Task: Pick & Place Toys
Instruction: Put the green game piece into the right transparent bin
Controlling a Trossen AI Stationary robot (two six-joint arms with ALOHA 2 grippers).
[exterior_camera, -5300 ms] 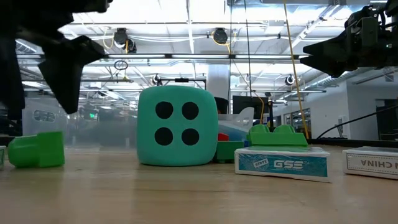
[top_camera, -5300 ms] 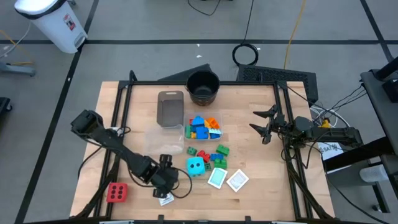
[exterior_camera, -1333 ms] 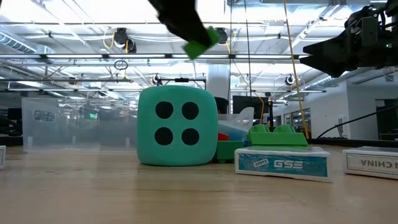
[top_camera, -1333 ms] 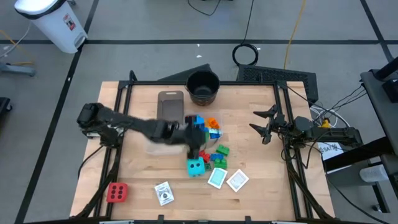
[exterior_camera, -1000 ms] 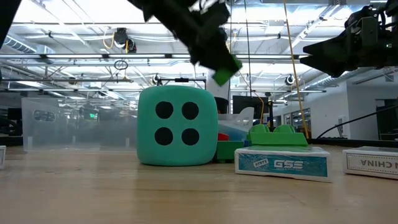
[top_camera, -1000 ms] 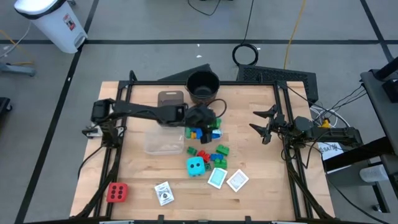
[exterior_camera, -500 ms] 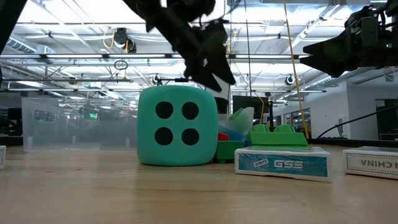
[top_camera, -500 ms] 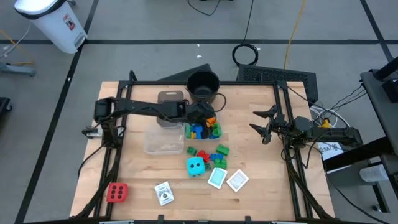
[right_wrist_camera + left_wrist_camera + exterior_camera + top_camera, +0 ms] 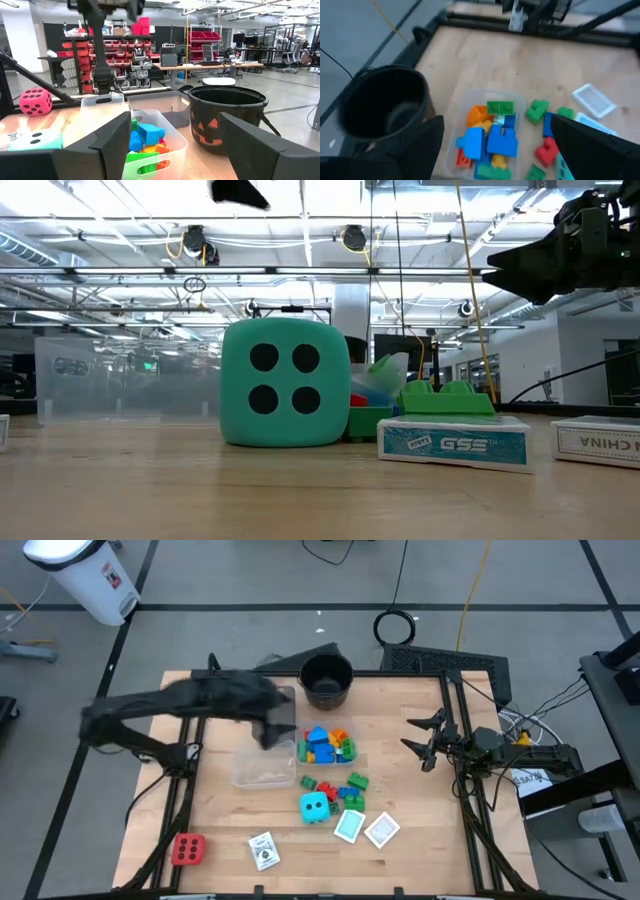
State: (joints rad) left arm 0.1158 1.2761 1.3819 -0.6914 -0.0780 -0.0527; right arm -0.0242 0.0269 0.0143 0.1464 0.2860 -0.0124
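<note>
Two dotted cubes: cyan (image 9: 315, 806), red (image 9: 187, 849). Three cards (image 9: 366, 829). Three clear tubs (image 9: 266, 768). One black pot (image 9: 326, 680).

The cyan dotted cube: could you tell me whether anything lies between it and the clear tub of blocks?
Yes. From above, a few loose blocks, red and green, lie on the table between the cyan dotted cube and the clear tub. They are low, so a lifted cube would probably pass over them.

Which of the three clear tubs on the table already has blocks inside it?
The tub with blocks does, the one nearest the right arm, below the black pot. It holds blue, green and orange blocks. The empty tub and the grey-looking tub beside it hold none.
</note>
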